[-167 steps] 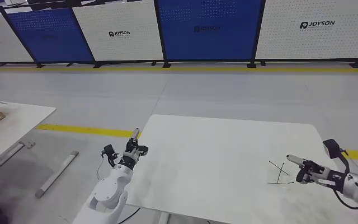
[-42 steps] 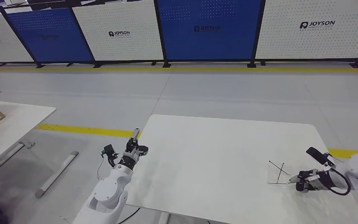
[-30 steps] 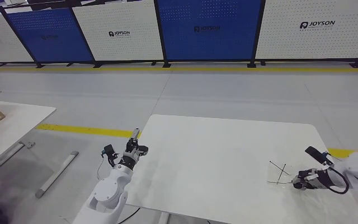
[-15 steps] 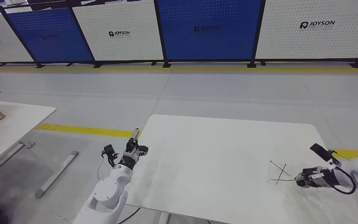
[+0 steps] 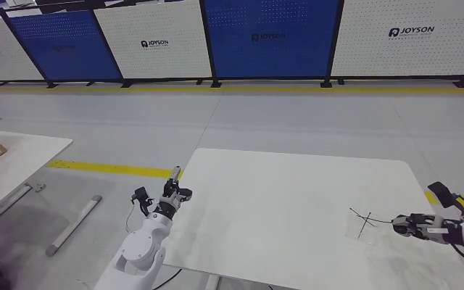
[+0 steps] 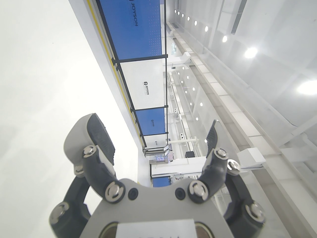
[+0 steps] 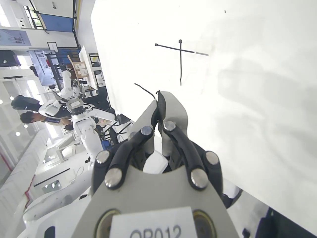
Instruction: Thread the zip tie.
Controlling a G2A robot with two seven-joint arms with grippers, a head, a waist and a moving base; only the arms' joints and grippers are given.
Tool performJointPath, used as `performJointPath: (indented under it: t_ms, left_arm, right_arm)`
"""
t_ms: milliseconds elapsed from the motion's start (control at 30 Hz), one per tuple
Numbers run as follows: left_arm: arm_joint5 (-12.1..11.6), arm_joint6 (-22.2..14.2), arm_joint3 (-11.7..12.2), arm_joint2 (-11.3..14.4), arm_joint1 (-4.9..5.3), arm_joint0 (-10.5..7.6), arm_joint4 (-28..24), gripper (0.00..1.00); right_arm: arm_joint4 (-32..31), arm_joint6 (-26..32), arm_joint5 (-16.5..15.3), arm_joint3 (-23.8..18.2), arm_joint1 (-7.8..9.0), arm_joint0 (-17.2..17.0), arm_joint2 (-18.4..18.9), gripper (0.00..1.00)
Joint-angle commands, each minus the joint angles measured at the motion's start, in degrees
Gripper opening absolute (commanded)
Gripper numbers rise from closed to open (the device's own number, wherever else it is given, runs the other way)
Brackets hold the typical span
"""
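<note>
Two black zip ties (image 7: 180,49) lie crossed on the white table (image 5: 290,210) near its right side, also seen from above as crossed zip ties (image 5: 362,216). My right gripper (image 7: 158,94) is shut on a third black zip tie (image 7: 145,90), whose thin end curves out past the fingertips. From above, the right gripper (image 5: 396,222) hovers just right of the crossed pair with the held zip tie (image 5: 380,221) pointing toward them. My left gripper (image 6: 161,134) is open and holds nothing; it stands at the table's left edge, the left gripper (image 5: 175,174) pointing away from me.
The table's right edge (image 5: 424,196) lies close behind the right arm. A wide bare stretch of tabletop (image 5: 268,217) separates the two arms. Blue and white partition panels (image 5: 268,36) stand far behind, across the floor.
The right gripper closed on the zip tie lying nearest the front edge, then carried it right and farther back. The crossed pair stayed put. The left arm has not moved.
</note>
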Motion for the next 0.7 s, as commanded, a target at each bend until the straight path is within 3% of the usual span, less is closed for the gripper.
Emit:
performJointPath:
  t_ms: [0, 167, 433, 500, 667]
  left_arm:
    - [0.00, 0.00, 0.00, 0.00, 0.00, 0.00, 0.00, 1.00]
    - [0.00, 0.00, 0.00, 0.00, 0.00, 0.00, 0.00, 1.00]
    - [0.00, 0.00, 0.00, 0.00, 0.00, 0.00, 0.00, 1.00]
    - [0.00, 0.00, 0.00, 0.00, 0.00, 0.00, 0.00, 1.00]
    - [0.00, 0.00, 0.00, 0.00, 0.00, 0.00, 0.00, 1.00]
  right_arm:
    - [0.03, 0.00, 0.00, 0.00, 0.00, -0.01, 0.01, 0.00]
    - [0.07, -0.37, -0.20, -0.12, -0.03, -0.09, -0.03, 0.00]
    - [3.42, -2.49, -8.12, -5.68, -0.39, 0.09, -0.24, 0.00]
    - [3.73, -2.42, -9.03, -6.64, -0.69, 1.17, -1.74, 0.00]
    - [4.14, -0.50, -10.19, -5.34, -2.59, 7.64, -10.59, 0.00]
